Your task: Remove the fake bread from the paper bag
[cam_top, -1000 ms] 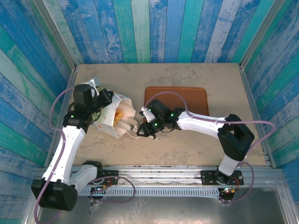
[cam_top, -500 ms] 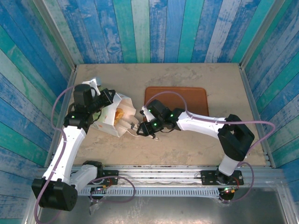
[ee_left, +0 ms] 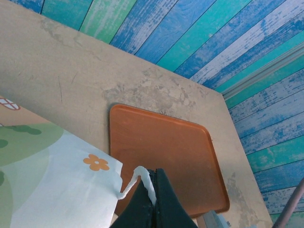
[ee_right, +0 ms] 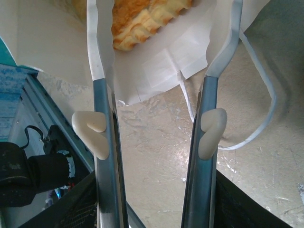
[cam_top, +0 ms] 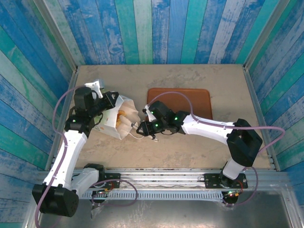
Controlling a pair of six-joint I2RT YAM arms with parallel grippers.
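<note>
top external view: one paper bag (cam_top: pixel 115 124) is seen lying on its side at the left of the table (cam_top: pixel 190 76), its mouth turned toward one flat brown tray (cam_top: pixel 190 97) nearby. one golden-brown piece of the fake bread (ee_right: pixel 142 19), ridged along its edge, is counted inside the white bag mouth; whether more lie behind it cannot be told. two grippers are seen. the left gripper (ee_left: pixel 153 199) is clenched on a white strip at the bag's printed side, where green patches and an orange flower are shown in the left wrist view. the right gripper (ee_right: pixel 161 42) is spread at the bag mouth, nothing grasped between its two fingers (ee_right: pixel 102 95). one white loop handle (ee_right: pixel 266 109) is draped on the table beside the right finger.
</note>
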